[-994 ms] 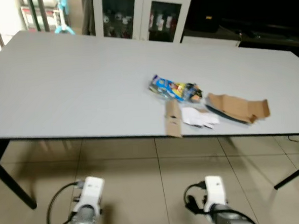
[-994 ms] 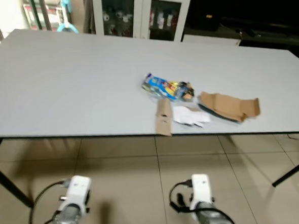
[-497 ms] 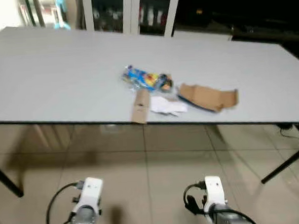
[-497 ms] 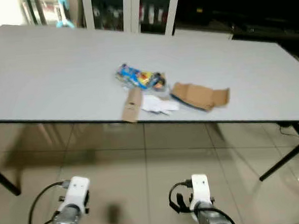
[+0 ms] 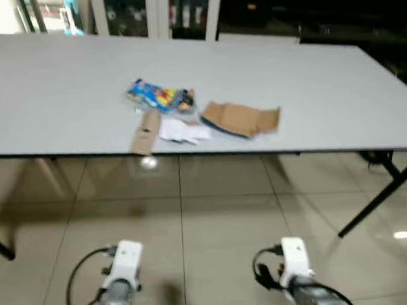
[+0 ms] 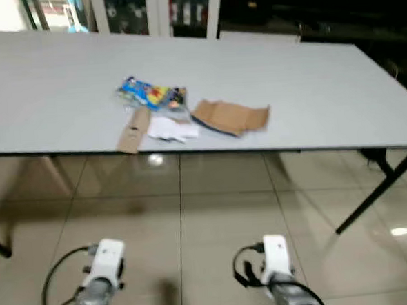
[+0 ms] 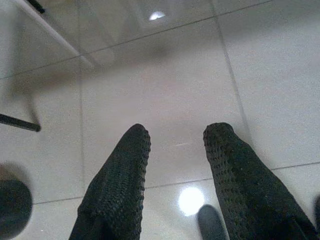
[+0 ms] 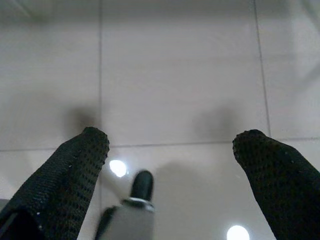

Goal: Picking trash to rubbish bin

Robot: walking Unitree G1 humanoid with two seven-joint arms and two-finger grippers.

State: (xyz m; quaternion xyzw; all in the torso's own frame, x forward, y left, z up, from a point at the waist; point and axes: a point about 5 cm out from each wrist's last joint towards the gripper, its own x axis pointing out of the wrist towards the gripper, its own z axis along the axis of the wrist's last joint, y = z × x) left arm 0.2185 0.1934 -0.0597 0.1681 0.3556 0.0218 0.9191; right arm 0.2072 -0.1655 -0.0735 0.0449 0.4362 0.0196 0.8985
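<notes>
No legible text, labels or signs

light: dim indoor, ceiling lamps | glare: bright spots on glossy floor tiles (image 7: 192, 199) | shadow: soft, under the table (image 5: 325, 103) | blur: head views soft throughout | background: far room nearly black only at right

table edge (image 5: 210, 154) bars reach | open floor (image 5: 215, 228) beneath — table legs (image 5: 372, 201) aside

Head eyes overlook table (image 5: 324, 83); wrist cameras face floor (image 8: 175, 65).
</notes>
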